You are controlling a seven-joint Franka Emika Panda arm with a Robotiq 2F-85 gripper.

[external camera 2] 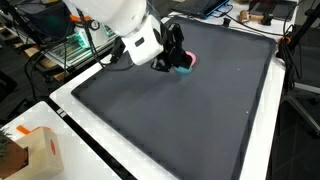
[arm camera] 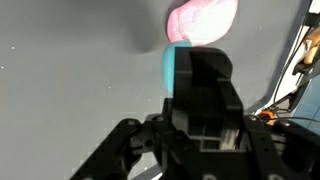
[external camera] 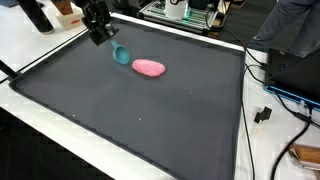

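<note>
Black gripper (external camera: 101, 40) at small teal plastic scoop (external camera: 120, 55), far edge of dark mat (external camera: 150, 120) — finger spread unreadable, scoop part-hidden; pink squashy lump (external camera: 148, 68) just beside.

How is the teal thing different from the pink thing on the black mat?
The teal thing looks smaller and rounder, while the pink thing is a longer, flatter oval. The teal thing sits right at the tips of the gripper, and the pink thing lies just beyond it, clear of the gripper. Both are small, plain-coloured and close together.
</note>
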